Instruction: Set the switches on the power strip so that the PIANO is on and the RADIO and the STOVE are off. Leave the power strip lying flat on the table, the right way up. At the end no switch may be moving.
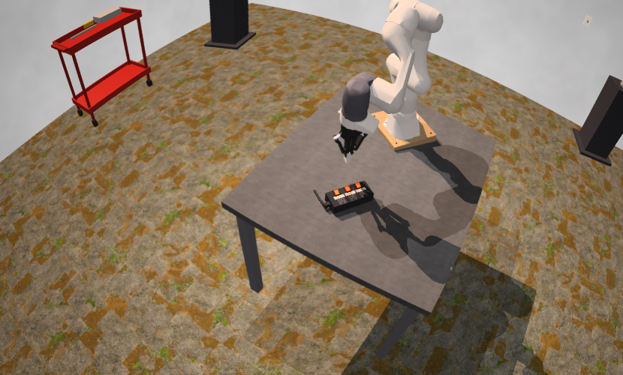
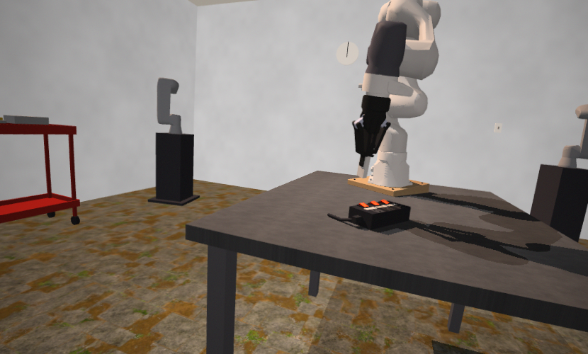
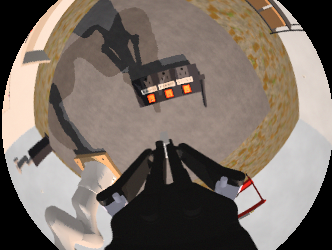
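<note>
Claw (image 2: pixel 363 163) clenched, empty, above strip (image 2: pixel 379 213) on desk (image 2: pixel 287 228). I'm between presses; next, check labels, poke needed switch.

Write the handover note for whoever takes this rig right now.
Gripper: jaws shut, holding nothing, raised above the table and apart from the power strip.
Power strip: flat, right way up, near the table's middle, cable end pointing away from the arm base.
Done: cannot confirm; the three orange switches are too small to read, labels illegible.
Left: verify PIANO on, RADIO and STOVE off; press any wrong one.
</note>
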